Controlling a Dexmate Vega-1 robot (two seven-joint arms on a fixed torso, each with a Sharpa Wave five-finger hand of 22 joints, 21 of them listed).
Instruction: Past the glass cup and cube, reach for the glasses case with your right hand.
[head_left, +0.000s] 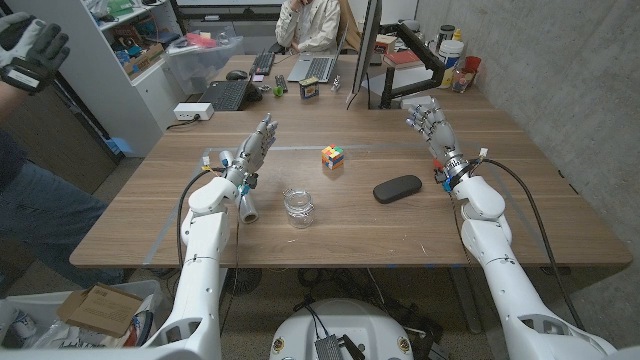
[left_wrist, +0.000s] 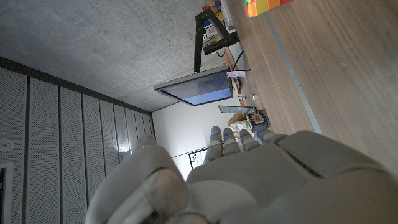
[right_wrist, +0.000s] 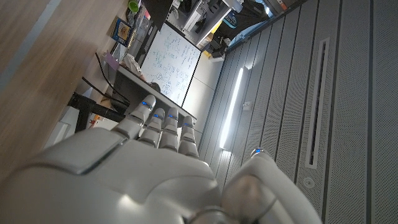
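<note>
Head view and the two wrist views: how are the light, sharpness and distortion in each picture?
Head view: even soft light, sharp, faint shadows under the glasses case and glass cup, table edges slightly bowed. Left wrist view: the left hand is close and soft, the cube cut by the frame. Right wrist view: the right hand looms large, a bright ceiling light strip glares.

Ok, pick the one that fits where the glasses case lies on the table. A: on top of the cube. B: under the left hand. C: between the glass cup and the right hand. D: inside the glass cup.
C: in the head view the glasses case lies bare on the wood, with the glass cup on one side and the right hand on the other, touching neither.
</note>
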